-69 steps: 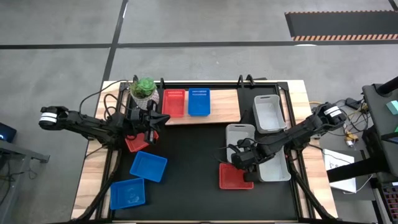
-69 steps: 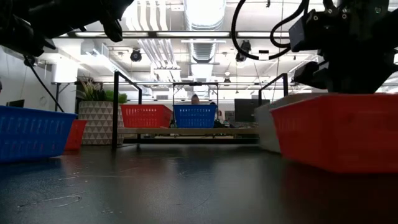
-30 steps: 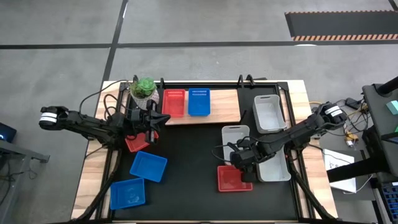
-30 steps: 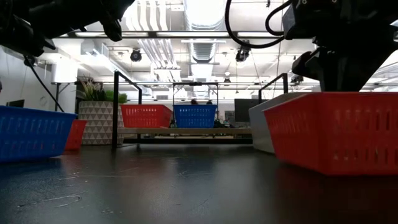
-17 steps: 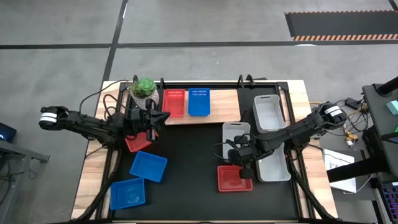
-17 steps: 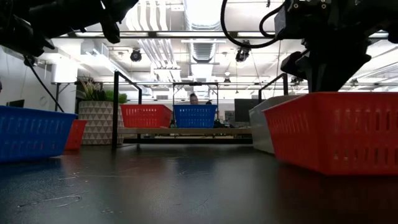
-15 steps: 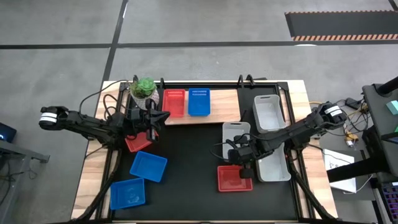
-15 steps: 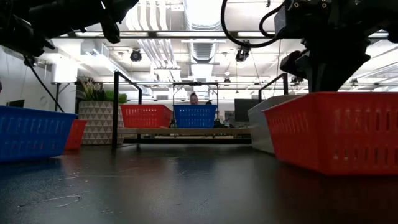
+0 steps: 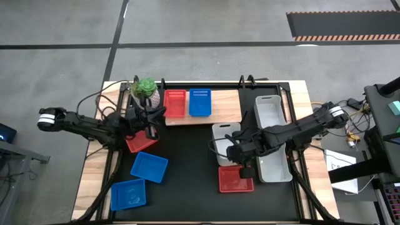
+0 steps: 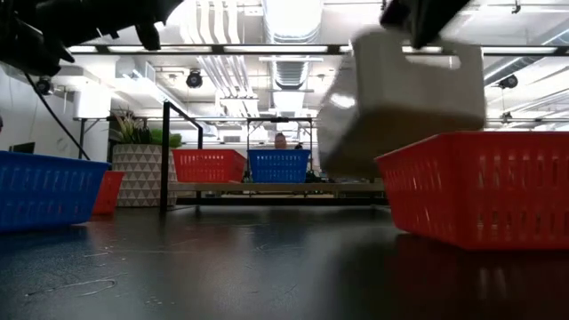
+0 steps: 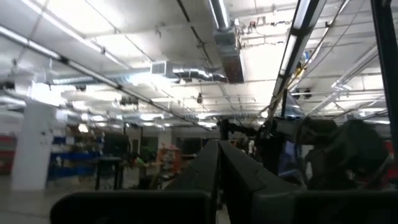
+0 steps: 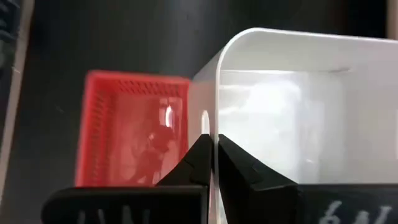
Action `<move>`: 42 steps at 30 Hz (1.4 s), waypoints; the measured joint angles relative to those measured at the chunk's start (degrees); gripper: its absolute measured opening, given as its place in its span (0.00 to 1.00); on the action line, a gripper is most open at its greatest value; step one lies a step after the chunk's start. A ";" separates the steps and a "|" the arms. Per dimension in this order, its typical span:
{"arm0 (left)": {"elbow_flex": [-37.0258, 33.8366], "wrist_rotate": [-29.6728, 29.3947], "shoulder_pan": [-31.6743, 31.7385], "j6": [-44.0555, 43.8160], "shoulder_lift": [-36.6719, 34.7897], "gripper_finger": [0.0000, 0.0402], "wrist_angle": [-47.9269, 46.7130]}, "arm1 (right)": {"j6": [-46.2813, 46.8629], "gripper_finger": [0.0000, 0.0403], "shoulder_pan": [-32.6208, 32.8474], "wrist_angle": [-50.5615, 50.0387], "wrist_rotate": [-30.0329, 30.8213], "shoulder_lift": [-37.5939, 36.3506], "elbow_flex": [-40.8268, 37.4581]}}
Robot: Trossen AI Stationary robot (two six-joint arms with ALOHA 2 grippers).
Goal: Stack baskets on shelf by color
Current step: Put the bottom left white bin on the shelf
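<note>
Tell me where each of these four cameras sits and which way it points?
High: overhead, straight down on the table, both arms.
Low: table height, looking level across at the shelf; the lifted white basket fills its upper right.
Left wrist: on the left gripper, shut, aimed at the ceiling.
Right wrist: on the right gripper, shut on the white basket's rim.
Shared: high, low and right wrist all show the red basket beneath.

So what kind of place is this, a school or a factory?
Probably a robot lab or workshop: bare silver ceiling ducts, long strip lights, and two dark robot arms working at a black table.
</note>
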 joint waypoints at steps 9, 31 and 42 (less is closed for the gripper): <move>-0.31 0.00 0.00 5.89 -4.07 0.00 -0.01 | -9.10 0.02 -0.95 -0.98 11.73 -0.09 9.32; -0.13 0.00 0.02 11.75 -4.37 0.00 0.86 | -28.45 0.02 -36.71 -0.69 -0.59 -0.04 7.51; -0.13 0.00 0.02 12.79 -4.22 0.00 0.69 | -28.05 0.02 -39.39 1.53 -3.38 0.50 1.64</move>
